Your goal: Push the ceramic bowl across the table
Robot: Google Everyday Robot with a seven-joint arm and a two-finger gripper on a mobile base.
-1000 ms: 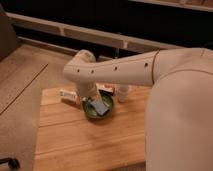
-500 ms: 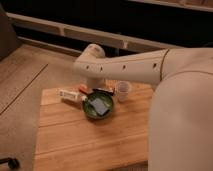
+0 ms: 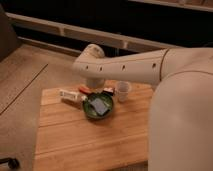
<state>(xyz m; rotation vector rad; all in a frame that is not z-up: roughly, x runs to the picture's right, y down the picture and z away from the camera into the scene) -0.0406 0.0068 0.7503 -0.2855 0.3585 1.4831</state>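
- The ceramic bowl (image 3: 99, 106), dark green with a pale patch inside, sits on the table (image 3: 75, 142) just in front of the gripper (image 3: 95, 88), on the camera's side of it. It has barely shifted over the last second.
- The gripper hangs under the wrist of the white arm (image 3: 125, 67), close behind the bowl's far rim. Whether it is wide or narrow cannot be told, nor whether it touches the rim.
- What has changed is the arm: a second ago its wrist lay lower and over the bowl's far side. It has since swung up and to picture right, baring the bowl.
- A white cup (image 3: 122, 91) stands to picture right of the gripper and a white packet (image 3: 69, 94) to picture left, both unmoved.
- With open planks lying beyond the bowl toward the camera, the push appears largely still to come.
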